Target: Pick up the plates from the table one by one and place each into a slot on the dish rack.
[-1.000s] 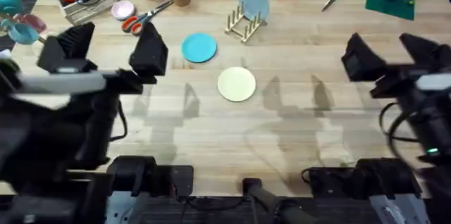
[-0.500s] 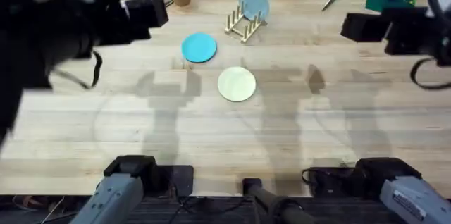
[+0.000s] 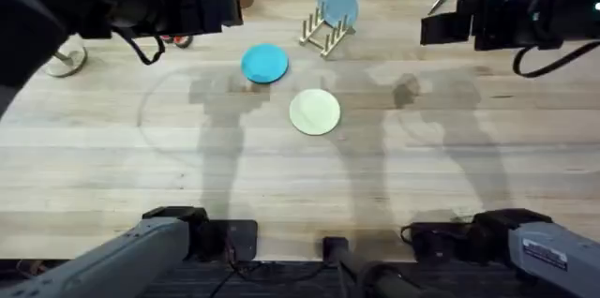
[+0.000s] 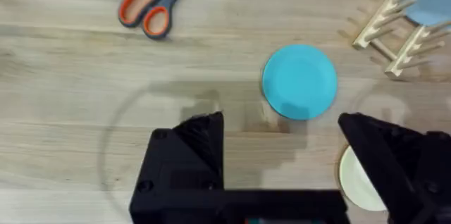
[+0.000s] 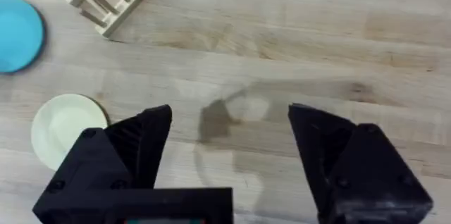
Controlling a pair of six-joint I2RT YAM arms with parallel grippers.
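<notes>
My left pincer (image 4: 278,143) hangs spread, empty, left of the dish rack (image 3: 325,31), which already stands one plate on edge. Sky-blue plate (image 3: 264,63) and cream plate (image 3: 314,111) lie flat before the rack. My right pincer (image 5: 229,146), right of it, gapes too.

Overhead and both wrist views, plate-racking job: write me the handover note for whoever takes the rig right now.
Left gripper: open, holding nothing, raised above the table near the sky-blue plate.
Right gripper: open, holding nothing, raised above bare wood to the right of the cream plate.
Dish rack: at the far middle of the table, with one pale blue plate standing upright in it.
Done: that one plate is racked.
Left: the sky-blue plate and the cream plate both lie flat on the table in front of the rack, apart from each other. Each needs picking up and slotting in, one at a time.
</notes>
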